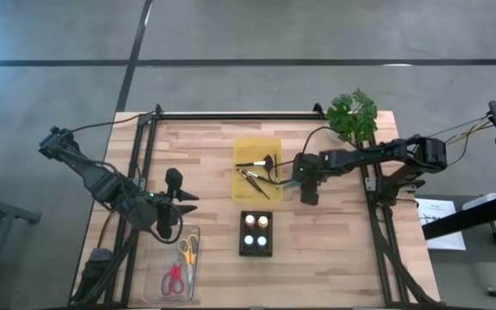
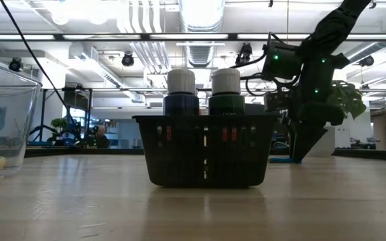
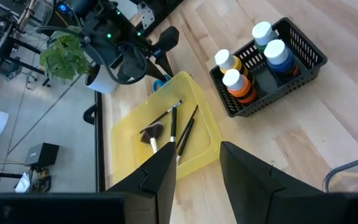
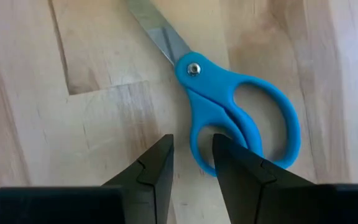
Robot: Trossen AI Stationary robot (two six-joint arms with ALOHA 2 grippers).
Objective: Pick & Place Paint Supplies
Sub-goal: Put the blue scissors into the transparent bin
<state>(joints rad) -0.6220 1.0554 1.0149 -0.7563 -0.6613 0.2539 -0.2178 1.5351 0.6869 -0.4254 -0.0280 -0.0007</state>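
Right pincer is part open around one blue scissors handle on the bench. Left pincer slightly spread, empty. Black basket: four paint bottles, labels unreadable. Yellow tray: several brushes.

The table is made of light wood planks. It stands on a grey floor with dark lines across it. Behind the table is a big room with a white ceiling. Long bright lights and pipes hang up there. A person sits far back. A green plant stands at the table's corner.
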